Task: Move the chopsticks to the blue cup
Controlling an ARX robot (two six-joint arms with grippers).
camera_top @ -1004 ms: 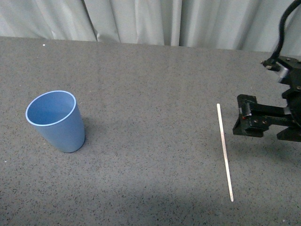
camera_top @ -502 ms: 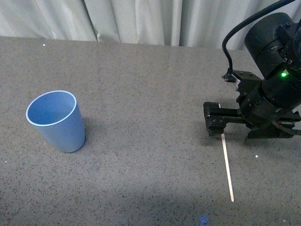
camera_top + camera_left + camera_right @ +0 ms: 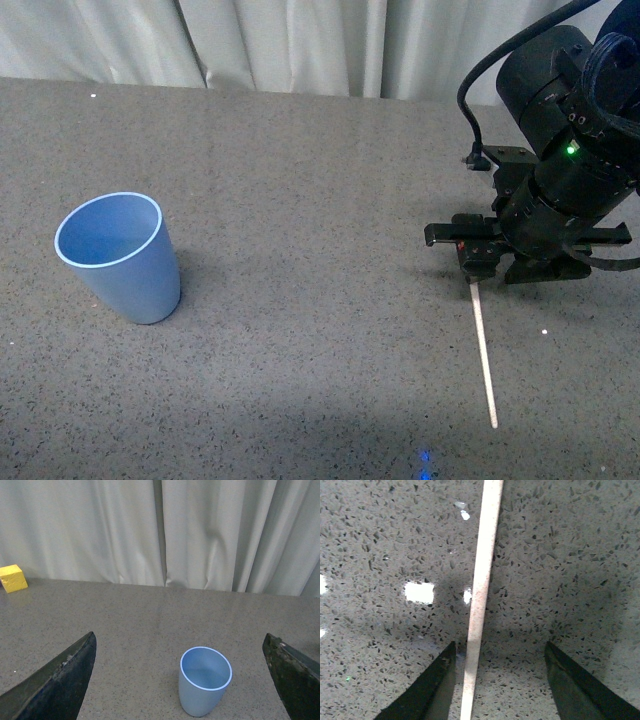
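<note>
1. Right gripper (image 3: 470, 252): well to the right of the blue cup (image 3: 118, 258), down at table (image 3: 300, 180) level. Jaws are parted and straddle the chopstick (image 3: 483, 350) near its far end. Nothing is pinched yet.
2. Cup: upright, mouth open, unobstructed.
3. Chopstick: flat on the table, well right of the cup. In the right wrist view it sits off-centre, closer to one finger (image 3: 437, 690).
4. Step in hand, my read: the pinch. Centre the stick between the fingers before closing, else it rolls or skews.
5. A grip near one end will likely let the long free end droop. Clamp firmly and lift straight up before swinging to the cup.
6. Table: nothing seen lying between stick and cup.
7. Curtain (image 3: 300, 40): behind the cup, no issue.
8. Left gripper (image 3: 178, 645): jaws wide apart, empty, facing the cup. Keep it out of the transfer path.
9. Yellow block (image 3: 13, 577): well apart from the cup, by the curtain. No obstacle.
</note>
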